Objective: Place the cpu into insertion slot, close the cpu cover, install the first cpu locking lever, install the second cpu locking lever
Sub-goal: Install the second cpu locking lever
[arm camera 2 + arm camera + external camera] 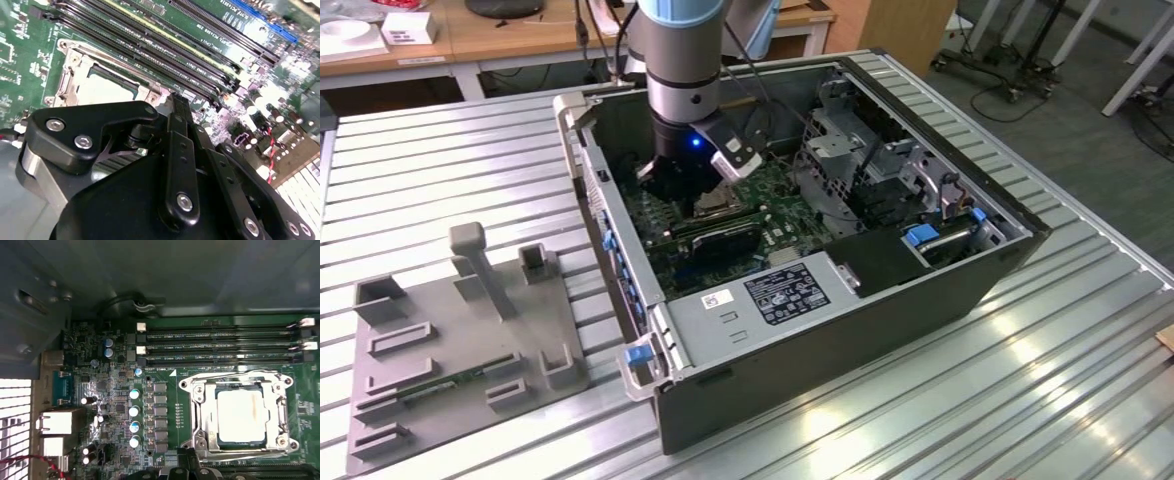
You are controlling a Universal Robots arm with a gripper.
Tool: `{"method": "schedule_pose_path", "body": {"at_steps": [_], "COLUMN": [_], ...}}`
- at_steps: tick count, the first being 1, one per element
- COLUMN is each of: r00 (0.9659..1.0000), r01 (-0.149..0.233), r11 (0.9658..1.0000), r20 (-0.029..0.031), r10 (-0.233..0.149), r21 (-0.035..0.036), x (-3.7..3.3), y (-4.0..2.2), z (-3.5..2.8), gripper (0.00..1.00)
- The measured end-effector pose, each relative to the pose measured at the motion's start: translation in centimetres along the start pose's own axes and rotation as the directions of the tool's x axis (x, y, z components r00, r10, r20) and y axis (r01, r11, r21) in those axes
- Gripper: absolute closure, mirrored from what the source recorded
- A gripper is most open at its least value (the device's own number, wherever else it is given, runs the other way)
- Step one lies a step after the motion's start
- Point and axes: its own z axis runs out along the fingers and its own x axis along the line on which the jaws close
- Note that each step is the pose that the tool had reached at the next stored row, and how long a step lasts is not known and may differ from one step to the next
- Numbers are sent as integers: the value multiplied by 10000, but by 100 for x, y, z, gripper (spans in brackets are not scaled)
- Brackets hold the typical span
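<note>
While the arm reaches down into the open computer case (854, 300) near the upper middle of the exterior view, its gripper (678, 185) hangs low over the green motherboard (781, 205), just above the socket area. And look at the first wrist view: the cpu (240, 415) sits flat in the insertion slot (207, 437), its pale metal top showing square in the lower right of that frame. The cpu cover (282, 410) lies down around it, a silvery frame bordering the chip on all sides. A thin wire lever (225, 376) runs along the socket's edge nearest the long black memory slots (220, 345).

In the second wrist view the gripper's black linkage (175, 165) fills the lower half of the frame, and the cpu (107, 85) with its cover (67, 80) peeks out just past it, in the left-centre. So the chip lies right beside the fingers, not between them; nothing is seen in the grasp. The fingers are pressed together.

Out on the slatted metal table (1014, 400), at the lower left of the exterior view, a grey fixture tray (454, 350) stands well apart from the case.
</note>
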Motion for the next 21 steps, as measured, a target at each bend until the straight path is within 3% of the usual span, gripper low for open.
{"method": "schedule_pose_path", "body": {"at_steps": [4,10,21], "r00": [10000,10000,10000], "r01": [0,1,-1], "r11": [10000,10000,10000], "r20": [-1,-3,-1], "r10": [0,-1,1], "r21": [2,-5,-8], "x": [-2,-15,-307], "y": [3,4,14], "z": [-47,-47,-19], "gripper": [89,89,89]}}
